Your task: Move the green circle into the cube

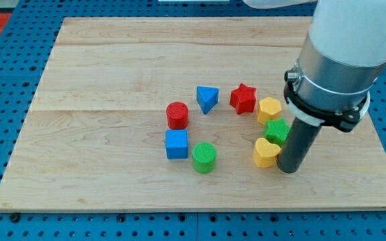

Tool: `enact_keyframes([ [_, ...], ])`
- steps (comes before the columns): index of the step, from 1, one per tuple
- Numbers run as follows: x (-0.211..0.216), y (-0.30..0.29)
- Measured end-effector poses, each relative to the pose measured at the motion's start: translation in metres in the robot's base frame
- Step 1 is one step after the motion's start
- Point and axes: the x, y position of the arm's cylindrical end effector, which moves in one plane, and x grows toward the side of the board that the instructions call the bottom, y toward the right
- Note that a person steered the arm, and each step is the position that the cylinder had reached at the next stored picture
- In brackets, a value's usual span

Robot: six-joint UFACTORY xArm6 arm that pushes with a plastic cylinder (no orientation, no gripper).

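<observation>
Block count on the wooden board: eight. Two red: one cylinder, one star. Two blue: one cube, one triangle. Two green: one circle, one star-like block. Two yellow: one hexagon, one heart.

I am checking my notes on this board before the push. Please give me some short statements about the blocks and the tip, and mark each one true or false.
1. The green circle is next to the blue cube. True.
2. My tip touches the green circle. False: it is at the view's right, beside the yellow heart.
3. The red star lies between the blue triangle and the yellow hexagon. True.
4. The red cylinder is below the cube. False: it is above it.
</observation>
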Motion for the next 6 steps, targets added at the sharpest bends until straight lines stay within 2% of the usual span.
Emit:
enact_keyframes([
  [2, 0.029, 0.019],
  [6, 0.029, 0.019],
])
